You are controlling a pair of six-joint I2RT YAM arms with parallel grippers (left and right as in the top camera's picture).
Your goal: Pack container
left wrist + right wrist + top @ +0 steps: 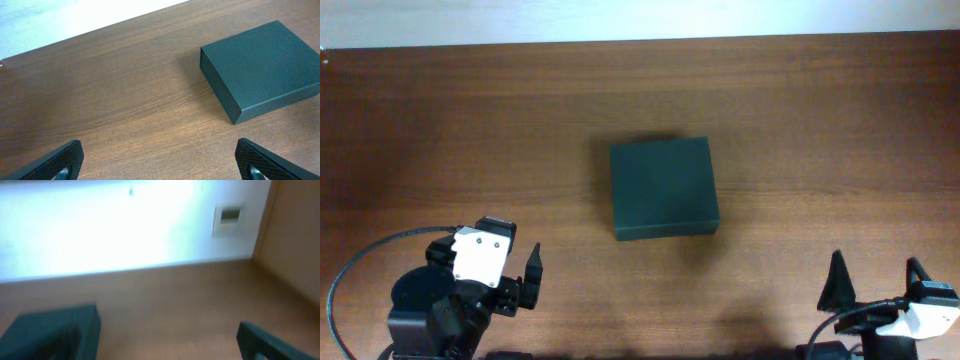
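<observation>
Near edge: the left gripper (157, 147) is cut off by the frame in its wrist view. Only two black fingertips (65, 160) show, spread wide with nothing between them. The right gripper (875, 262) is cropped at the near right corner of the counter (470, 120). Seen from overhead, its two prongs stand apart and hold nothing. The right wrist view is blurred, and both fingers show, at its lower left and lower right.

Middle of the counter: one box (663, 188), well apart from both grippers. It is dark green, matte, roughly square and shallow, and it is closed with a flat top. Its hinge side cannot be made out.

Far edge: a pale wall (620, 20) carries one small plate (230, 215), too blurred to identify.

Count: one box, two grippers.
</observation>
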